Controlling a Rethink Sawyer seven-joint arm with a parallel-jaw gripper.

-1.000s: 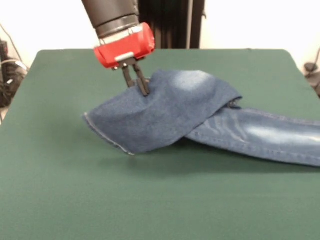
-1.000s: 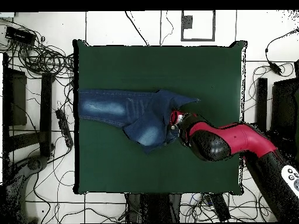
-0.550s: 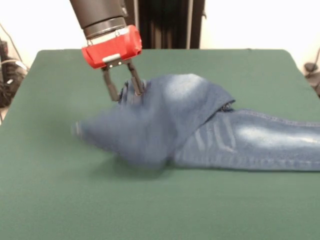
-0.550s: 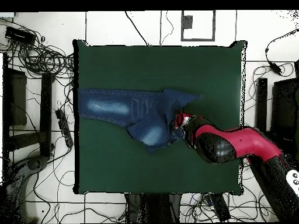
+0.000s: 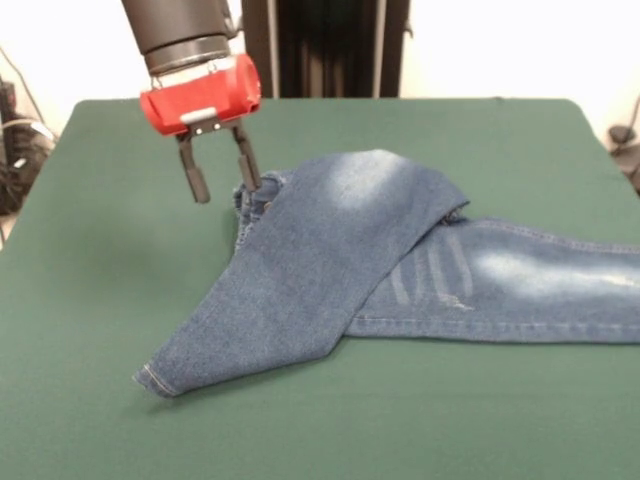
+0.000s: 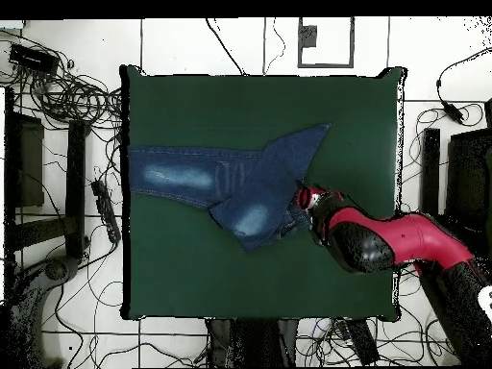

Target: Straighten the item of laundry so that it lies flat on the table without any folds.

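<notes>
The item of laundry [image 5: 340, 250] is a small pair of blue jeans lying on the green table [image 5: 480, 410]. One leg runs out past the right edge of the front view. The other leg is folded across it and slants toward the front left, its hem [image 5: 152, 378] resting on the cloth. My gripper [image 5: 226, 190] hangs open well above the table at the jeans' bunched waistband [image 5: 252, 195]. Its right finger is close to the denim and nothing sits between the fingers. In the overhead view the jeans [image 6: 226, 183] lie left of centre, with the gripper [image 6: 306, 199] at their right end.
In the overhead view the jeans' straight leg reaches the table's left edge [image 6: 126, 173]. Cables [image 6: 67, 96] and dark equipment lie on the floor around the table [image 6: 192, 269].
The gripper has opened and let go of the jeans, drawing left in the front view. The lifted leg has dropped and now lies spread toward the front left.
</notes>
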